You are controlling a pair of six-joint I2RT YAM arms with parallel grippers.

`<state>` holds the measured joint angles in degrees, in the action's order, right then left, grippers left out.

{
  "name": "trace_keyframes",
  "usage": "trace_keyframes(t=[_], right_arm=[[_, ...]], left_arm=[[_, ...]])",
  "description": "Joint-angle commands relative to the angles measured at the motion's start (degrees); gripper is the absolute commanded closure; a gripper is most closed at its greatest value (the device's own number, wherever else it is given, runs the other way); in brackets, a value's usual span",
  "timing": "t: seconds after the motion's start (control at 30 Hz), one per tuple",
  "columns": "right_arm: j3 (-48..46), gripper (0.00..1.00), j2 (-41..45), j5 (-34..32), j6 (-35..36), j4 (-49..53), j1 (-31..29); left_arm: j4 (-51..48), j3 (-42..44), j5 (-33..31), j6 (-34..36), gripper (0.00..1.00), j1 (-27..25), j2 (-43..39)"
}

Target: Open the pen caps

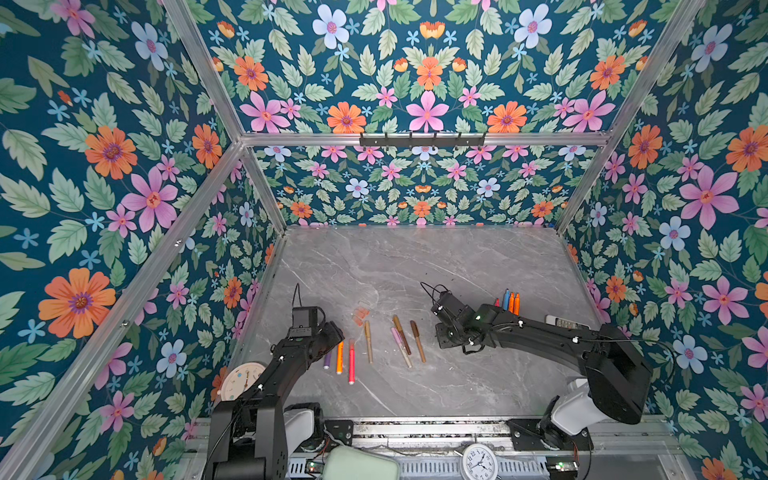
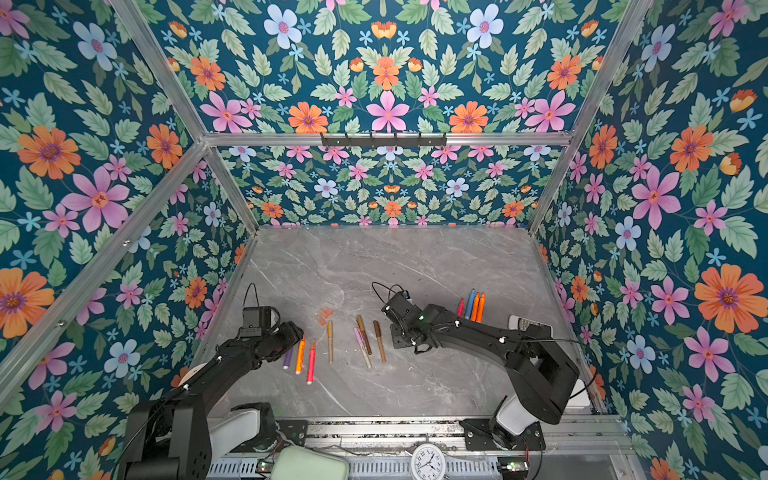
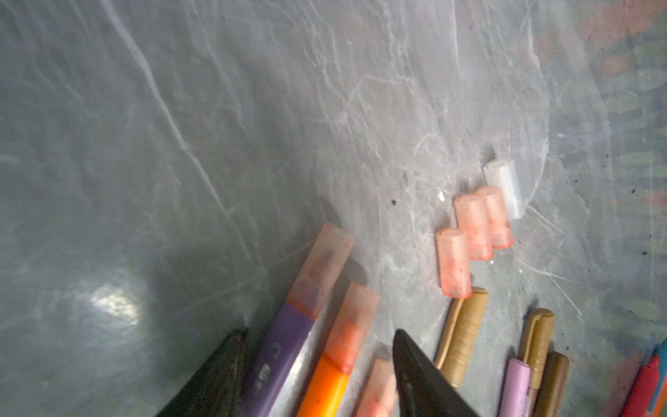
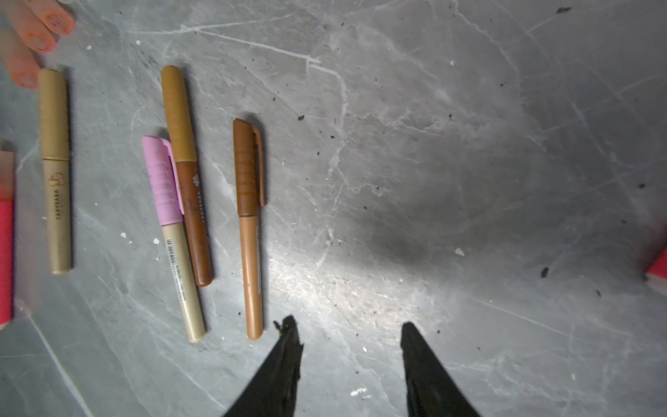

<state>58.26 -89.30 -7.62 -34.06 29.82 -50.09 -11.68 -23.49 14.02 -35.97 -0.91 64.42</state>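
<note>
In the left wrist view my left gripper (image 3: 317, 335) is open and low over the table, its fingers astride a purple pen (image 3: 281, 346) and an orange pen (image 3: 325, 390), both wearing translucent pen caps (image 3: 321, 267). Three loose orange-pink caps (image 3: 472, 227) and a clear one (image 3: 503, 187) lie just beyond. My right gripper (image 4: 348, 322) is open over bare table, beside the end of a brown capped pen (image 4: 249, 231). In both top views the pens (image 1: 368, 340) (image 2: 330, 340) lie in a row between the two arms.
A few more pens (image 1: 510, 301) lie at the right behind my right arm, near a white remote (image 1: 561, 321). A round clock (image 1: 243, 380) leans at the left wall and another clock (image 1: 480, 461) sits at the front rail. Flowered walls enclose the marble table (image 1: 415, 257).
</note>
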Motion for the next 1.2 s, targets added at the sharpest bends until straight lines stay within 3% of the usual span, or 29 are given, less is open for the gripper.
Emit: trace_keyframes(t=[0.0,0.27,0.77,1.0,1.17], right_arm=[[0.45,0.54,-0.18,-0.12,0.66,0.30,0.02],[-0.25,0.54,0.65,-0.60,0.29,0.76,0.01],[-0.94,0.54,1.93,-0.82,0.18,1.09,-0.01],[-1.13,0.54,2.64,-0.35,0.40,1.23,-0.01],[-0.59,0.54,0.47,7.13,1.47,-2.01,-1.27]], left_arm=[[-0.72,0.41,1.28,-2.80,0.34,-2.28,-0.31],[1.05,0.38,-0.63,-9.57,0.34,-12.60,0.10],[2.97,1.43,-2.01,-18.44,0.34,-22.18,-2.72],[1.50,0.97,-3.52,-17.72,0.33,-23.17,-2.58],[1.40,2.51,-2.53,-18.06,0.33,-23.49,-3.67]])
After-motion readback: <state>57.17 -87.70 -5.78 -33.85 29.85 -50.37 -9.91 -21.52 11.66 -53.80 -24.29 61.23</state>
